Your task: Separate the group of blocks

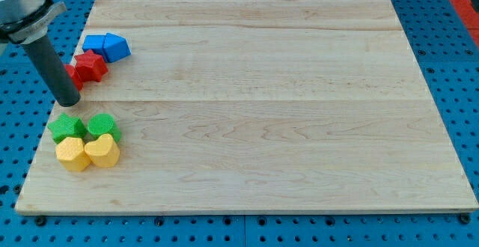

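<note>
Standing near the view's left edge of the wooden table (262, 90), my tip (69, 99) rests on the surface between two clusters of blocks. No pincer is on this arm, so I cannot tell any open or closed state; only the dark rod (51, 63) shows, coming down from the view's top left corner.

Above the tip, toward the view's top, there is the first cluster. A red star-shaped block (90, 66) lies just to the right of the rod. A second red block (74, 75) is partly hidden behind the rod, so its shape I cannot make out. Above the red star, two blue blocks lie side by side and seem to touch: a flat blue block (93, 43) and a blue block with a pointed top (117, 47).

Below the tip, toward the view's bottom, the second cluster sits tightly packed in a square. Two green blocks are on top, one at left (66, 127) and one at right (101, 124). Under them are a yellow block (72, 154) and a yellow heart-shaped block (102, 152), touching each other and the green ones.

The tip is apart from the green blocks, and close to the hidden red block.

The rest of the table carries nothing else; around it a blue perforated base (456, 75) shows.
</note>
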`<state>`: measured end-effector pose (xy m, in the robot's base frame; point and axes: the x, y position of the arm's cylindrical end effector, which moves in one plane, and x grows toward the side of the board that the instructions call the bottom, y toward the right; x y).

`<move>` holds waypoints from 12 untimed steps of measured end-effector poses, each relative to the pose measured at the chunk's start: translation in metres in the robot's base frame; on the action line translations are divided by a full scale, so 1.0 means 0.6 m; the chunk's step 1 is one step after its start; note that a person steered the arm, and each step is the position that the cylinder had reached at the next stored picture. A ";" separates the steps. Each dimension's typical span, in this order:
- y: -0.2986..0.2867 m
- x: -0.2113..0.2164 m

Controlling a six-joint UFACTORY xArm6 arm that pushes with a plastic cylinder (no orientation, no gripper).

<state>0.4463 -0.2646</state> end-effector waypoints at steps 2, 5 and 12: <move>-0.003 0.004; 0.007 0.007; 0.297 0.234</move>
<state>0.5864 -0.0862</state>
